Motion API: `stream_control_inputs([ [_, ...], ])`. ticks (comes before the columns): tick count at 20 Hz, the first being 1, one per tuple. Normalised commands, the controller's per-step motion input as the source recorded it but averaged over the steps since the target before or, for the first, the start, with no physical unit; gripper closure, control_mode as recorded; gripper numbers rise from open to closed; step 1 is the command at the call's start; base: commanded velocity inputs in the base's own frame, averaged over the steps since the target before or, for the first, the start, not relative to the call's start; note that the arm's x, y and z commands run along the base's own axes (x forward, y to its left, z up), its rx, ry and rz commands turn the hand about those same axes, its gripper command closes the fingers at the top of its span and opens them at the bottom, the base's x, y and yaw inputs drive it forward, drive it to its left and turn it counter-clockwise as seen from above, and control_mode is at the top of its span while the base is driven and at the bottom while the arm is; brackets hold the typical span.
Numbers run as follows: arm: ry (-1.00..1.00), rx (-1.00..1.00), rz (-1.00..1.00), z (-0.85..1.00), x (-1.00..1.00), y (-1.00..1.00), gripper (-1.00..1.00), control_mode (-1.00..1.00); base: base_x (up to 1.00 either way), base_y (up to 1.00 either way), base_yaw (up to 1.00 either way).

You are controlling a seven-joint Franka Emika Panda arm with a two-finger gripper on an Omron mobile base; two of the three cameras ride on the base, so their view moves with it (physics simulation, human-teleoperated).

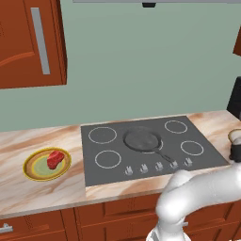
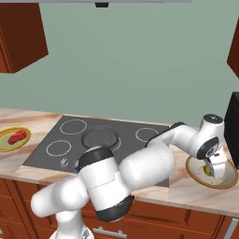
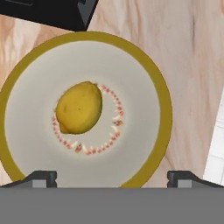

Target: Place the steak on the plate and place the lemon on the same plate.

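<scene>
The steak [image 1: 55, 159] [image 2: 17, 136], a small red chunk, lies on the plate [image 1: 33, 172] [image 2: 5, 145] with the yellow-orange rim at the counter's left end. The lemon [image 3: 79, 107] [image 2: 206, 169], yellow and oval, rests in the middle of a pale tan dish [image 3: 144, 78] [image 2: 224, 181] at the counter's right end. My gripper [image 2: 215, 170] [image 3: 113, 178] hangs just above that dish, pointing down at the lemon. It is open, with its fingertips [image 3: 41, 177] wide apart and nothing between them.
A dark grey frying pan [image 1: 142, 140] [image 2: 99, 138] sits on the black cooktop [image 1: 188, 160] [image 2: 46, 149] between plate and dish. A black appliance [image 2: 232, 130] [image 3: 48, 11] stands right behind the dish. Wooden wall cabinets [image 1: 28, 42] hang above the left counter.
</scene>
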Motion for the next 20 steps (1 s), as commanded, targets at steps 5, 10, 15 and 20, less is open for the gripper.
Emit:
stream_control_inputs([
  [5,0.00,0.05,-0.07,-0.15,0.10,-0.21,-1.00,-1.00,0.00,0.00,0.00],
  [10,0.00,0.05,-0.10,-0.22,0.14,-0.12,-1.00,-1.00,0.00,0.00,0.00],
  [15,0.00,0.01,-0.11,-0.20,0.21,-0.12,-1.00,-1.00,0.00,0.00,0.00],
  [20,0.00,0.00,-0.08,-0.22,0.26,-0.09,-1.00,-1.00,0.00,0.00,0.00],
])
